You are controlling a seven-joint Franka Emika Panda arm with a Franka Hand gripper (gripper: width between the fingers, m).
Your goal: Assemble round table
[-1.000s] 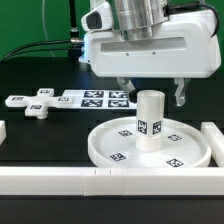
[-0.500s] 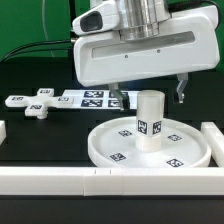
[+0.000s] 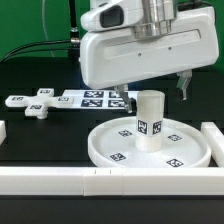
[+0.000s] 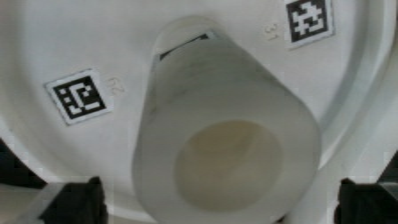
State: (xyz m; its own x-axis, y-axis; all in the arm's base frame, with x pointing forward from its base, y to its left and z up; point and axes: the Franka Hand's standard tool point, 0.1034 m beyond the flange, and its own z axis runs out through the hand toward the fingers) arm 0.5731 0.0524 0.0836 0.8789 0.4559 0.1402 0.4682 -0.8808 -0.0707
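On a matte black tabletop (image 3: 50, 135), fenced along the front by a long white bar (image 3: 60, 180) and on the exterior view's right by a second white bar (image 3: 213, 135). Behind, a green backdrop (image 3: 30, 25), with dark cables (image 3: 50, 45) trailing across the table's far edge.

Near the front bar, lying flat: the large round rimmed disc (image 3: 105, 148), white, dotted with square tags (image 3: 118, 155). Upright at its middle and touching it: the short thick cylinder leg (image 3: 150, 122), two tags on the side facing the camera. Well apart toward the exterior view's left, flat on the black surface: the cross-shaped foot (image 3: 38, 103), just beside the marker board (image 3: 95, 97).

Directly over the leg: the gripper (image 3: 153, 96), spread wide, one finger on each side of the leg's top and clear of it, pinching nothing.

From the wrist view, looking down the length of the short thick cylinder leg (image 4: 222, 120) onto its rounded top end, with the large round rimmed disc (image 4: 71, 50) spreading out around it. At either side of that end, two dark blurred shapes, probably the fingers (image 4: 80, 195), with a gap to the white plastic on both sides.
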